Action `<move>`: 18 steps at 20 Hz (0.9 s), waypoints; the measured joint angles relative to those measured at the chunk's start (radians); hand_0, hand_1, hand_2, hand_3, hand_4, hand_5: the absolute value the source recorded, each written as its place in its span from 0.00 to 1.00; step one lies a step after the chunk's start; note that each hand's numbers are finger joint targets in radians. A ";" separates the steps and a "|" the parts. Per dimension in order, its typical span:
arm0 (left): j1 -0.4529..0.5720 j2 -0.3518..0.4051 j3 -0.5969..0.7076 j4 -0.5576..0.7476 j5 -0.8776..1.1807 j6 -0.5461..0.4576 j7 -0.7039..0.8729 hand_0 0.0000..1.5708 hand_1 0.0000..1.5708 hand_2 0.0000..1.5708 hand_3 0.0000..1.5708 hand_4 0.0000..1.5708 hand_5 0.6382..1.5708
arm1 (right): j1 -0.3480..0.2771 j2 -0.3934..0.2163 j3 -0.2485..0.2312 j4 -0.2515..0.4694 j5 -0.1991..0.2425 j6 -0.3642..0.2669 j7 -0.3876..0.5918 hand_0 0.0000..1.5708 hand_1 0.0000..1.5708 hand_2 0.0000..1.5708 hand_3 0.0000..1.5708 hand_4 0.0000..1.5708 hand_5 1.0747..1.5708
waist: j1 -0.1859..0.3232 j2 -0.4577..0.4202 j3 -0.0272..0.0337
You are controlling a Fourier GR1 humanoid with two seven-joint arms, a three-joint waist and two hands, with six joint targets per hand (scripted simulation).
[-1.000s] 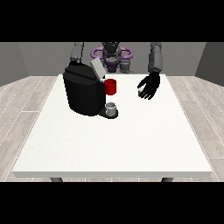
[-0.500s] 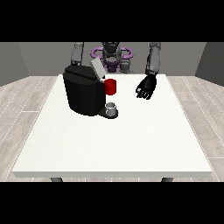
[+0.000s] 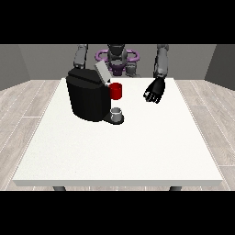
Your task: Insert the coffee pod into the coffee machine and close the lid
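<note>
Fingers: on the black hand at the view's right point(image 3: 154, 91) I read the fingers point(image 3: 149, 96) as curled inward with nothing visible between them; the hand hangs above the counter, well apart from the machine.
Other hand: the arm at the view's left runs down behind the machine, and I cannot see its hand at all, so I say nothing of its fingers.
Counter: the large white counter point(image 3: 119, 151) carries the machine at its far left part.
Machine: the bulky black coffee machine point(image 3: 88, 95) stands upright, with its pale grey lid point(image 3: 102, 72) tilted up and open at the top right.
Red thing: a red thing at the machine point(image 3: 116, 91) sits on its right side, just below the raised lid.
Grey thing: a small grey cylinder point(image 3: 117, 113) stands on the machine's base at the near right; I cannot tell whether it is the pod or a cup.
Pod: I cannot plainly make out the grey coffee pod anywhere, so I place it nowhere.
Stage: I judge the lid step not yet done, since the lid is up.
Risk: if I bring the lid down without confirming a pod is seated, it may close on nothing, or jam on a tilted pod.
Risk: the hidden hand works behind the machine, where a blind nudge could shift it.
</note>
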 measured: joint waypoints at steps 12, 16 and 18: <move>-0.062 -0.072 0.061 -0.023 0.069 -0.132 -0.033 0.88 0.88 0.88 0.84 0.31 1.00 | 0.035 -0.008 0.013 0.070 0.067 -0.070 0.041 0.00 0.00 0.00 0.00 0.00 1.00 | 0.029 -0.106 -0.0009; -0.134 -0.075 0.074 -0.052 0.086 -0.232 0.001 0.89 0.89 0.89 0.85 0.34 1.00 | 0.024 -0.019 0.004 0.103 0.067 -0.064 0.029 0.00 0.00 0.00 0.00 0.00 1.00 | 0.031 -0.122 -0.0008; -0.166 -0.063 0.088 -0.059 0.090 -0.260 0.010 0.89 0.89 0.89 0.85 0.34 1.00 | 0.027 -0.015 0.009 0.111 0.069 -0.063 0.007 0.00 0.00 0.00 0.00 0.00 1.00 | 0.023 -0.119 -0.0007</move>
